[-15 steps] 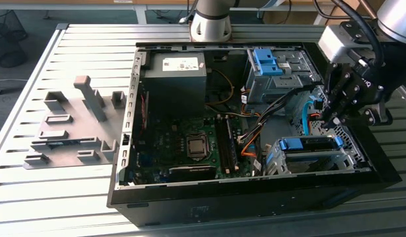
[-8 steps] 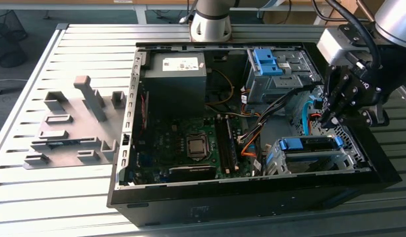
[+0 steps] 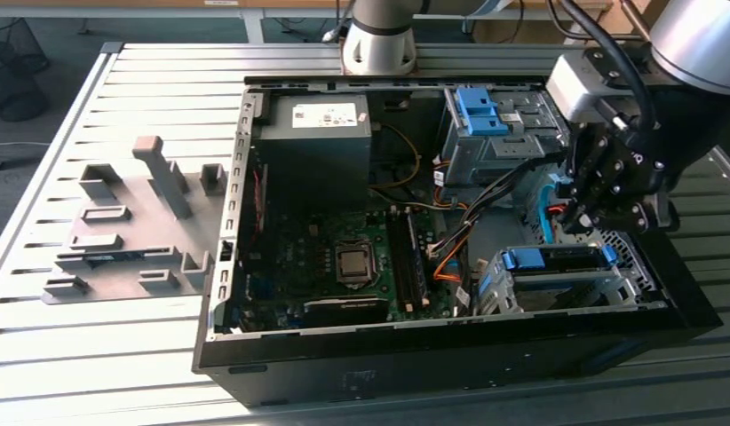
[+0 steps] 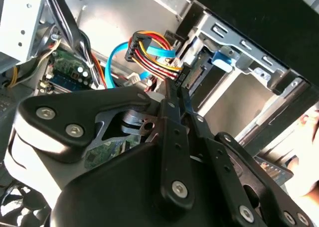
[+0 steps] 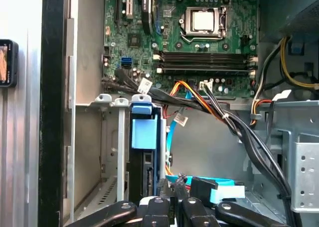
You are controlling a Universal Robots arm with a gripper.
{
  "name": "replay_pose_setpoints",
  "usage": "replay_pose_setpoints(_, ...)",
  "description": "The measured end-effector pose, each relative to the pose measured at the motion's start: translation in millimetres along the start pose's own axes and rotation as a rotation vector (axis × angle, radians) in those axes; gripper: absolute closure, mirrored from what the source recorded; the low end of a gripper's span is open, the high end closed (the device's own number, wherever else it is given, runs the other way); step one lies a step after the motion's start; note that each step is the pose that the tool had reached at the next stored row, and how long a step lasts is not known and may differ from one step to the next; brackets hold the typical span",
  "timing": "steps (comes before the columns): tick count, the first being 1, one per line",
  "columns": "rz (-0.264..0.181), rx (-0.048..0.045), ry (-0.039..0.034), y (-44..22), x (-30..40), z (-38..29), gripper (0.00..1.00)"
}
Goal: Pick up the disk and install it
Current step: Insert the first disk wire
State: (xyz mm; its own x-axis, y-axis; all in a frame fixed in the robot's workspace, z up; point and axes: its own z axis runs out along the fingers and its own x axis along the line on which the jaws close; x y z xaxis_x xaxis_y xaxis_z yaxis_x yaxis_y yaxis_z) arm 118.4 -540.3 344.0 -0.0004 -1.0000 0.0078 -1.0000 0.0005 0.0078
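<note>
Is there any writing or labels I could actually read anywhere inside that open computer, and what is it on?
None can be read.
White label on the power supply: print too small.
Small white tags on the cables: blurred.
Motherboard markings: too fine to make out.
Blue drive carrier in the bay below the gripper: no legible text.

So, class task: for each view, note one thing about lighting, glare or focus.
Exterior view: even light, pale glare on the slatted table, dark inside the computer case. Second wrist view: the gripper looms close and soft, with an overexposed patch at one edge. First wrist view: the circuit board is sharp and brightly lit.
</note>
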Motion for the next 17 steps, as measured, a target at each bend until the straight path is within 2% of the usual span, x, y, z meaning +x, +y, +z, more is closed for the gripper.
replay_pose_setpoints(5,0.0,0.0346,-0.0001,3.5,4.3,1.7,0.84)
replay_pose_setpoints(8,-0.001,0.0381,-0.0003,8.6,6.6,4.3,0.84)
replay_pose_setpoints(10,-0.002,0.0442,-0.0007,10.2,9.5,5.8,0.84)
replay_pose_setpoints(11,-0.002,0.0493,-0.0006,10.6,10.5,6.1,0.84)
replay_pose_setpoints(14,-0.003,0.0738,-0.0006,12.2,11.1,6.4,0.84)
replay_pose_setpoints(15,-0.003,0.0786,-0.0006,13.5,11.3,6.4,0.84)
replay_pose_setpoints(17,-0.003,0.0795,-0.0006,14.9,11.6,6.6,0.84)
